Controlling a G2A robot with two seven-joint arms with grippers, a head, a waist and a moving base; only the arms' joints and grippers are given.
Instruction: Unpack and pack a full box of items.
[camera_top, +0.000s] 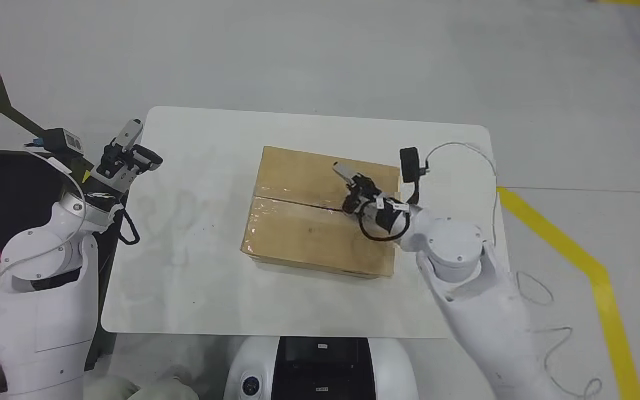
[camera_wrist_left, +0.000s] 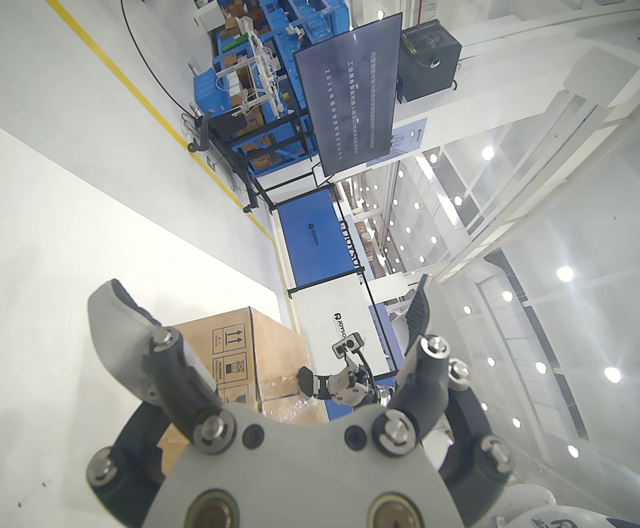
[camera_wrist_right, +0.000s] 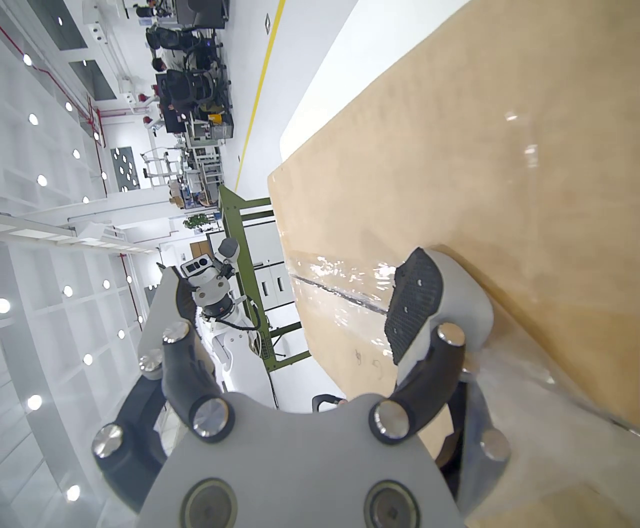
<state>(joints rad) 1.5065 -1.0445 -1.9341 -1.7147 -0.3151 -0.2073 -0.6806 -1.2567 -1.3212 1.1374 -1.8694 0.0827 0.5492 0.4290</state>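
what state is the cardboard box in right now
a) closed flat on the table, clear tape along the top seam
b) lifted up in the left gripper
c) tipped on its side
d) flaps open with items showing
a: the cardboard box sits flat on the table with its flaps shut and shiny tape along the seam, while the right gripper is open over its top.

Left arm (camera_top: 60, 240) and right arm (camera_top: 455, 250): white shells, rounded joints; a black cable (camera_top: 128, 228) looped at each wrist. Left gripper (camera_wrist_left: 270, 300): grey palm plate (camera_wrist_left: 300, 475) bore black linkages (camera_wrist_left: 185, 380) pinned with silver slotted screws (camera_wrist_left: 215, 429); fingers (camera_wrist_left: 115, 320) were grey, pads (camera_wrist_left: 417, 305) black and ribbed. Right gripper (camera_wrist_right: 295, 280): matched it; pad (camera_wrist_right: 415, 305) was stippled black.
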